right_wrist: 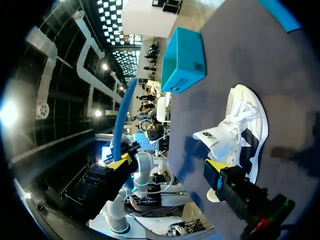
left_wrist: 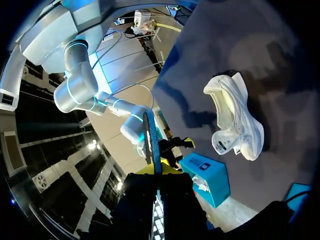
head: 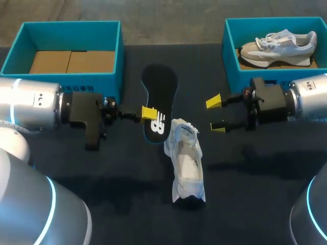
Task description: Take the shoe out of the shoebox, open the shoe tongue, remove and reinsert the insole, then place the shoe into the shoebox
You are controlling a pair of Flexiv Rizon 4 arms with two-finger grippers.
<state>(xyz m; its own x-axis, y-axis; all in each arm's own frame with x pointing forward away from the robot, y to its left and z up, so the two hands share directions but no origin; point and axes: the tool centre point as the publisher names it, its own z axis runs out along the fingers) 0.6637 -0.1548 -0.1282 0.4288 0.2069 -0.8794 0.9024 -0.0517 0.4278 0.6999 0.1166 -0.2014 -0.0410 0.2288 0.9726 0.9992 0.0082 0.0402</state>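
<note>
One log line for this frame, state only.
left gripper: shut on insole | right gripper: open, empty | shoe: on table, insole out

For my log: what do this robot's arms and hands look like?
The left arm and right arm are rounded silver cylinders with glowing cyan rings. Black wrist blocks carry the left hand and right hand: slim black fingers, bright yellow tips.

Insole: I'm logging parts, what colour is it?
The insole is black with a white logo and a blue edge, clearest in the head view.
</note>
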